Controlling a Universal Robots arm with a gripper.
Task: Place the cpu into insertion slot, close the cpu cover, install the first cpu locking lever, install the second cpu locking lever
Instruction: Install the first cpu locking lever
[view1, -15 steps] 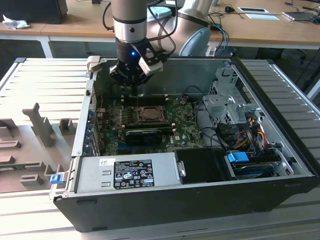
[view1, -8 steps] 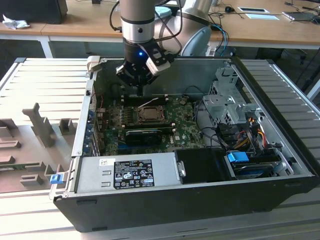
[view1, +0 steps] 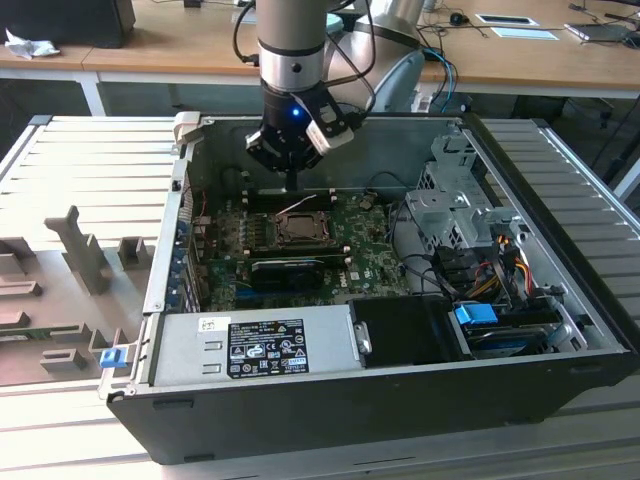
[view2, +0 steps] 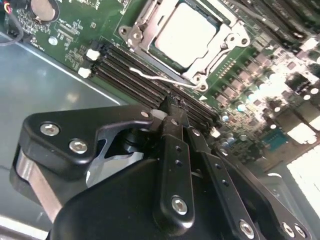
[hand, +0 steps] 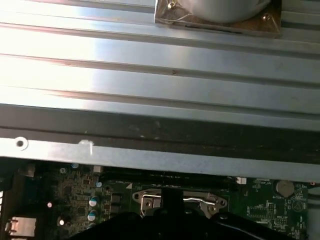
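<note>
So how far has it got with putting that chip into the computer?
Done, it seems: the cpu sits in place and the cpu cover lies flat around it. In hand: the gripper, fingers together, hangs just beside a thin wire locking lever along the cover's edge. Left: that lever looks unhooked, so the latching seems unfinished; the other lever I cannot make out clearly.
</note>
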